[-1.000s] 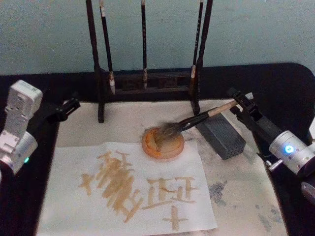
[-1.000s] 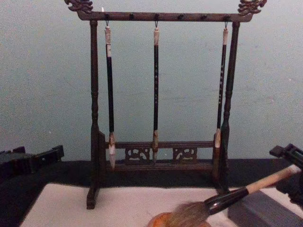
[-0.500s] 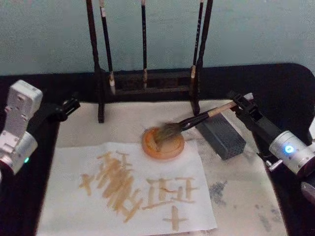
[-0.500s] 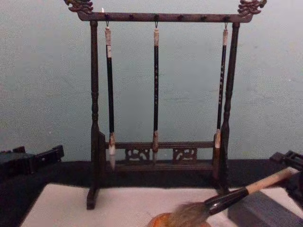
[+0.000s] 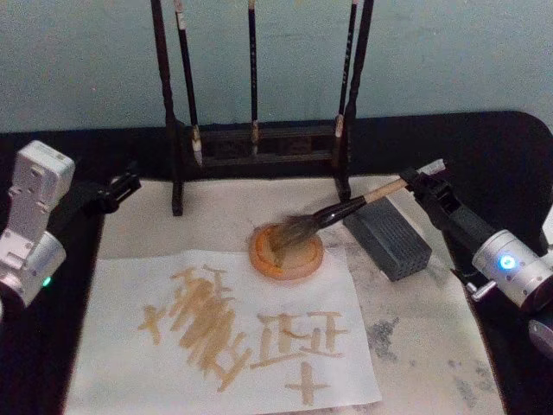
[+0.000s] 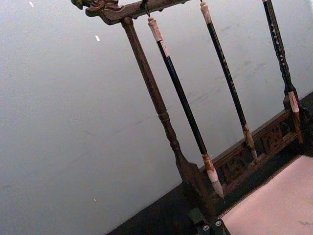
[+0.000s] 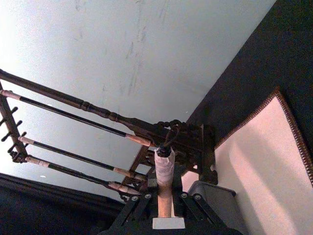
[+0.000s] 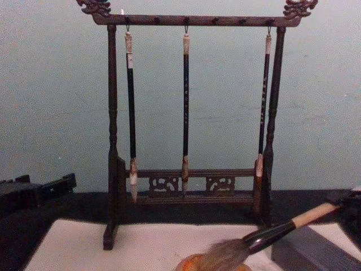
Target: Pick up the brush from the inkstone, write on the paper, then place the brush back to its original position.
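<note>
Right claw [image 5: 422, 183] at brush [image 5: 344, 207] handle

Cream paper [image 5: 112, 285] bears tan strokes [image 5: 207, 316] (crossed bars) — brush [image 5: 341, 210] handle pale tan, ferrule black.

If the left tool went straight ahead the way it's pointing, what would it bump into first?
Probably the rack: the left tool points toward the foot of its left post. Depth is unclear, so it might pass just in front.
</note>
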You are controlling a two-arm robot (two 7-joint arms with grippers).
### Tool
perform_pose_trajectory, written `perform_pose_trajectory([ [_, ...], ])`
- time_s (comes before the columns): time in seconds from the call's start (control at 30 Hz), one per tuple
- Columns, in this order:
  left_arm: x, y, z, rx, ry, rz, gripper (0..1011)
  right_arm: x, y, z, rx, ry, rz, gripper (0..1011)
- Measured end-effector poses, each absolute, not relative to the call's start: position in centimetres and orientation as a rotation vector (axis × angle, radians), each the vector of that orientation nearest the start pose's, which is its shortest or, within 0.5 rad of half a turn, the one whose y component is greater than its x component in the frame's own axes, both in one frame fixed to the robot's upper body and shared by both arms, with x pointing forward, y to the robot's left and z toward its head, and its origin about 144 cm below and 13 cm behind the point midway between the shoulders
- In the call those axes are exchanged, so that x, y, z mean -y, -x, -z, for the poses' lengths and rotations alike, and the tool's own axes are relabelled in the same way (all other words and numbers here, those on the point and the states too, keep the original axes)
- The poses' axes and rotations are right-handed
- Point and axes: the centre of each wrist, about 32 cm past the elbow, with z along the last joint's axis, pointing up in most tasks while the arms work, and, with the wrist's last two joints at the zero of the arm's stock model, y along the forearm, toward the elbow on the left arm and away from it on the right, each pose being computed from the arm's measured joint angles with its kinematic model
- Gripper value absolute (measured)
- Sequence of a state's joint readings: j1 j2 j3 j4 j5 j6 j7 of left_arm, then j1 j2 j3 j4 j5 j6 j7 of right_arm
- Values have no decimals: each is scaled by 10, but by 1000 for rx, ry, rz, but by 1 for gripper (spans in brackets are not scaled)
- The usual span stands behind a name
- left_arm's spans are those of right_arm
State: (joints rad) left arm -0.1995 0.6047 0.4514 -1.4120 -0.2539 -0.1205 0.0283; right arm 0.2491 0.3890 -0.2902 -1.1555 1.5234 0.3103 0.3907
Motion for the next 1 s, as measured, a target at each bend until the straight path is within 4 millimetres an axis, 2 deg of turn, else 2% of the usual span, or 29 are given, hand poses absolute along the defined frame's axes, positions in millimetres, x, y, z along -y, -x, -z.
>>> perform_pose_trajectory([
  [1.0, -310, -489, -1140, 285, -304, -1248, 1002, 309, -511, -1096, -1097, -619, 906, 161],
])
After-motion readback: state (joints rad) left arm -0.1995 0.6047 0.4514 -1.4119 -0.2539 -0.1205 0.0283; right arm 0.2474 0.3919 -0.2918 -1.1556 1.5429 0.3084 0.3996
